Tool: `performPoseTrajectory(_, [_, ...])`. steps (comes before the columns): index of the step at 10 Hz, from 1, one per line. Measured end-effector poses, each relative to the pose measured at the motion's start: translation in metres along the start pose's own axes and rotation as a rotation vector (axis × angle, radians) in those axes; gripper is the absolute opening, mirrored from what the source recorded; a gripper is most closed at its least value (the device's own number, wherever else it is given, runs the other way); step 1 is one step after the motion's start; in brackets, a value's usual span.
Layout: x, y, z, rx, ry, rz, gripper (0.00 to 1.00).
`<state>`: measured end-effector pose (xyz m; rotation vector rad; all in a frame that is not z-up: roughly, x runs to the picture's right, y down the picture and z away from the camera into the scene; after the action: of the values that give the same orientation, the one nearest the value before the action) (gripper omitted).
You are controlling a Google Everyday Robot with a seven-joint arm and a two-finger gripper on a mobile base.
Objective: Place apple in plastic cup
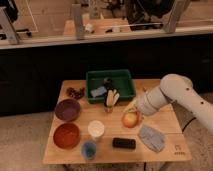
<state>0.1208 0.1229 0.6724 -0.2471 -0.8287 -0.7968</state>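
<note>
The apple (131, 119), round and orange-yellow, is held in my gripper (133, 113) over the right middle of the wooden table (165, 122). The white arm reaches in from the right. The gripper is shut on the apple. The plastic cup (89, 149), short and blue, stands near the table's front edge, to the left of and nearer than the apple. A taller white cup (96, 129) stands just behind it. The chili pepper is hidden behind the apple and gripper.
A green tray (122, 92) at the back holds a few items. A purple bowl (67, 109) and a red-brown bowl (66, 135) sit on the left. A black flat object (124, 143) and a grey cloth (152, 137) lie at the front right.
</note>
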Motion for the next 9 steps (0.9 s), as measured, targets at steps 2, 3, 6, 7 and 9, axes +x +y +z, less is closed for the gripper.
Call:
performPoseTrajectory(2, [-0.013,-0.007,0.002,-0.001,-0.026,-0.087,0.2])
performPoseTrajectory(3, [-0.026,-0.014,0.007,-0.003,-0.043,-0.165,0.2])
performPoseTrajectory(6, [-0.078,-0.048,0.03,-0.035,-0.08,-0.427,0.2])
performPoseTrajectory(7, [-0.096,-0.057,0.037,-0.056,-0.09,-0.516,0.2])
performPoseTrajectory(9, [-0.119,-0.065,0.047,-0.094,-0.1,-0.629,0.2])
